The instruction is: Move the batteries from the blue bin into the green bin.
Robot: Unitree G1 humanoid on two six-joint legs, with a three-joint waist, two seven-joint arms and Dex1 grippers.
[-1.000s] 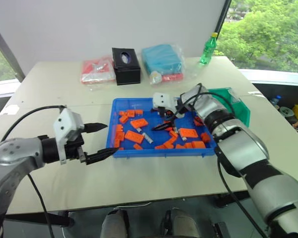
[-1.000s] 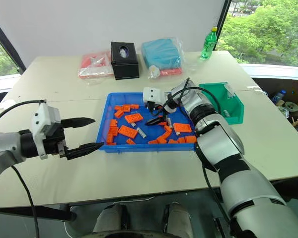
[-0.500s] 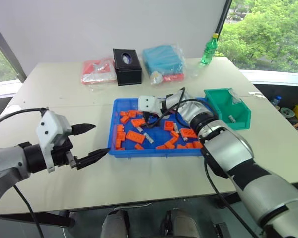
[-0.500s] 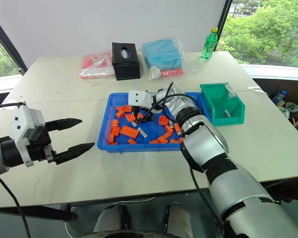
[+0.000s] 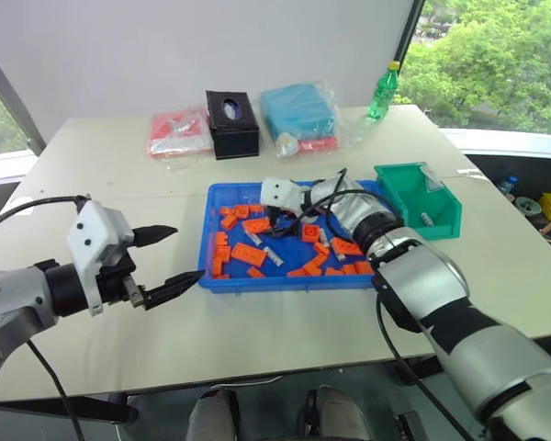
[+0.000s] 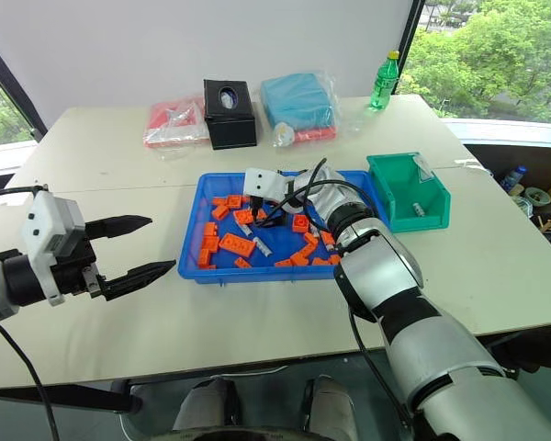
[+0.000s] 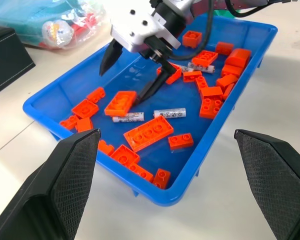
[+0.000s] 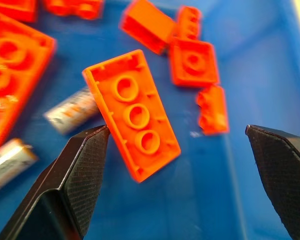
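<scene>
Right gripper (image 7: 131,75) jaws spread over blue bin (image 7: 250,50), left gripper (image 5: 165,260) jaws spread, battery (image 5: 426,219) in green bin (image 5: 441,216).

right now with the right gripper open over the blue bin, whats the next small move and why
Probably shift the open right gripper sideways onto the battery half tucked under the orange block, then lower. In the right wrist view the block sits between its fingers, the battery near one finger, nothing held.

Orange blocks (image 7: 148,131) crowd the blue bin (image 7: 250,46), lying just beside the batteries (image 7: 170,113) and leaving little bare floor between. One long block (image 8: 132,113) sits between the wide-apart fingers of the right gripper (image 7: 129,75). The green bin (image 6: 406,190) opens upward, unblocked.
</scene>
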